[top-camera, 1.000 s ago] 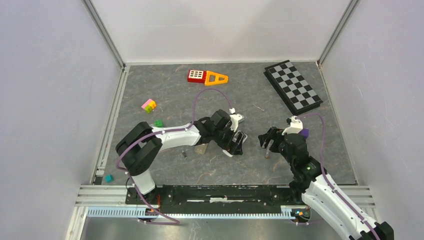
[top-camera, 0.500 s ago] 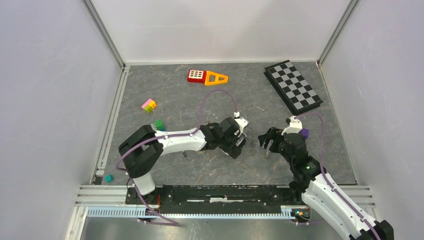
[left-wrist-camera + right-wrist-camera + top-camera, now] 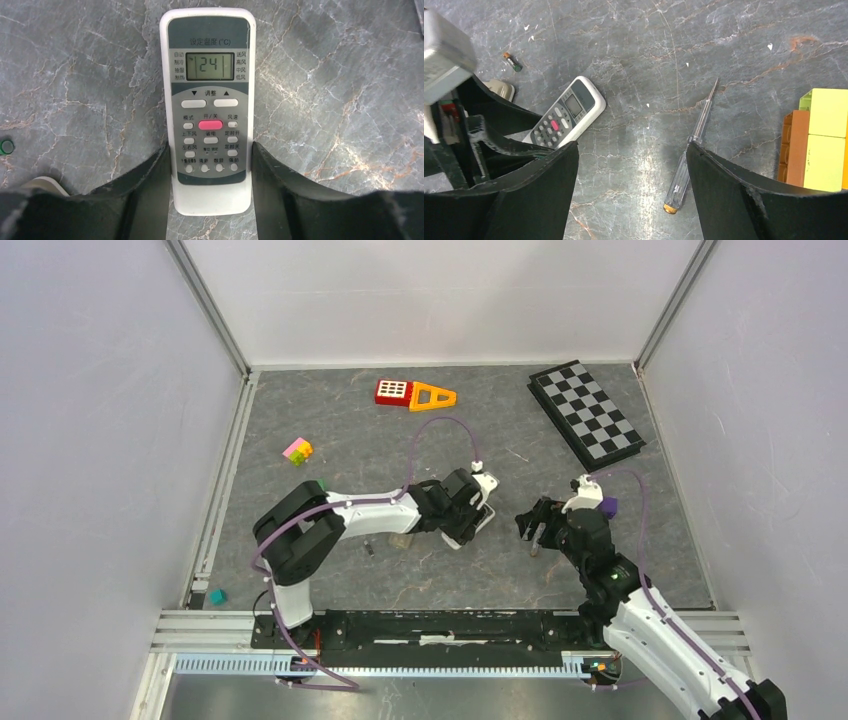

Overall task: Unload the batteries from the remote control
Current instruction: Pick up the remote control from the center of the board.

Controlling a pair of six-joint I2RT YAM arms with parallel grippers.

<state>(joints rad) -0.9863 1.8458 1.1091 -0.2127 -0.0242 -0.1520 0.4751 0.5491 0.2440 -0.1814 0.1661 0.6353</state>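
Grey marbled tabletop [image 3: 75,75], white plastic remote [image 3: 210,90] face-up.
Left gripper [image 3: 210,148] straddles its end at frame bottom, clamp unclear; right gripper [image 3: 632,146] wide, empty. Likely light, rigid, slick: hold long edges.

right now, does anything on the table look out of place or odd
The remote lies buttons up between the left fingers, showing 24, so its battery door likely faces down. One battery lies loose, apart from it.
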